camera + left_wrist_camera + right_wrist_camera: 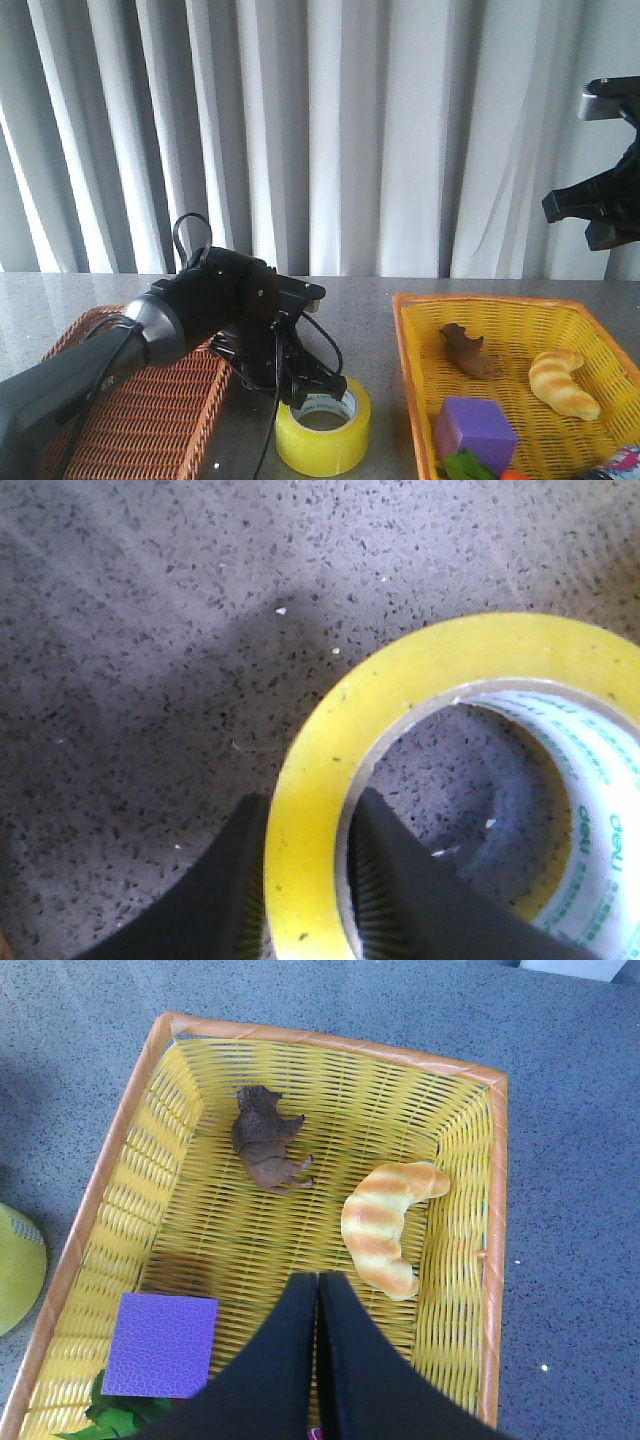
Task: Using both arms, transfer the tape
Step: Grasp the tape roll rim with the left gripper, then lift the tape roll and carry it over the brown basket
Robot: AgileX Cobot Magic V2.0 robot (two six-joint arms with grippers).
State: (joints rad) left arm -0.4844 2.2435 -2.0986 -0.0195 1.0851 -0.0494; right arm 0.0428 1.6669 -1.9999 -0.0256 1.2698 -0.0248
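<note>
Your left gripper (305, 880) pinches the tape's (323, 427) wall, one finger inside the core and one outside. Your right gripper (317, 1305) is pressed together, raised above the yellow basket (415, 345). The core's white lining carries green print; you can read "deli" at its 3 o'clock edge. The roll lies flat on the table (360, 305), hole axis vertical, between the brown basket (150, 420) and the yellow basket.
</note>
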